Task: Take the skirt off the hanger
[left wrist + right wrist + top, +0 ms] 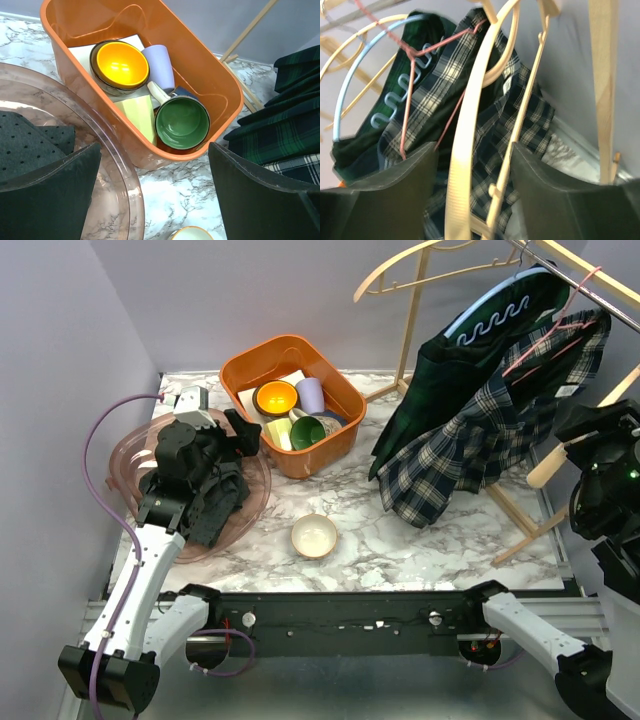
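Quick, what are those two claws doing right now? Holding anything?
Left gripper: open, holding nothing.
Right gripper: open around the cream hanger.

Cups [277, 398] are sitting in the bin [300, 458]. A bowl [314, 536] is lying on the surface [400, 540] just before the bin, a dish [255, 490] is resting left of it, and a skirt [470, 455] is hanging from a rack [412, 325] to its right.

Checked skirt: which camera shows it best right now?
Top external. It shows nearly all of the checked skirt hanging from the pink hanger on the rack. The right wrist view is close but blurred, with a wooden hanger crossing it. The left wrist view catches only a corner at its right edge.
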`<state>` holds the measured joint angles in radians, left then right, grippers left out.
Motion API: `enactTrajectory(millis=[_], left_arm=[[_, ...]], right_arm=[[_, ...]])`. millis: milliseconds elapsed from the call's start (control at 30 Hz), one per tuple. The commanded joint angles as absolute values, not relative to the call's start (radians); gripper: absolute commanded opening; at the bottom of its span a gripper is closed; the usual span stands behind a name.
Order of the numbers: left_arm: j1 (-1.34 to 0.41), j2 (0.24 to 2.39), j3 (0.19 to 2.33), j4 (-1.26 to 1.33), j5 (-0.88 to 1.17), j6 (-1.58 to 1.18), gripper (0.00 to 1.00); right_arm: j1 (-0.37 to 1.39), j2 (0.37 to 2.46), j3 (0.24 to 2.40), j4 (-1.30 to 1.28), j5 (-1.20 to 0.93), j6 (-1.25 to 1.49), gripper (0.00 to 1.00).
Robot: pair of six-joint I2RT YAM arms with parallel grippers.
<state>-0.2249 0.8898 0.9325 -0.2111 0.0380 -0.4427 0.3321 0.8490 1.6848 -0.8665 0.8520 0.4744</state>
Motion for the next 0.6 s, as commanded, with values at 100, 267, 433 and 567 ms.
enactTrajectory(millis=[100, 267, 433, 567], left_arm=[[-0.229, 0.856, 0.933, -0.198, 0.087, -0.434, 0.99], [-0.229, 0.847, 0.936, -0.195, 0.113, -0.434, 0.99], [-0.229, 0.847, 0.937, -0.189, 0.156, -0.44, 0.99], [-0.229, 0.848, 0.936, -0.179, 0.192, -0.452, 0.99]], right_arm=[[0.33, 0.796, 1.804, -1.063, 0.556, 0.341, 0.87], [0.33, 0.808, 1.917, -1.134, 0.321, 0.314, 0.82], [0.33, 0.824, 2.003, -1.111, 0.145, 0.389, 0.72], [0.33, 0.828, 1.921, -0.91, -0.056, 0.495, 0.71]])
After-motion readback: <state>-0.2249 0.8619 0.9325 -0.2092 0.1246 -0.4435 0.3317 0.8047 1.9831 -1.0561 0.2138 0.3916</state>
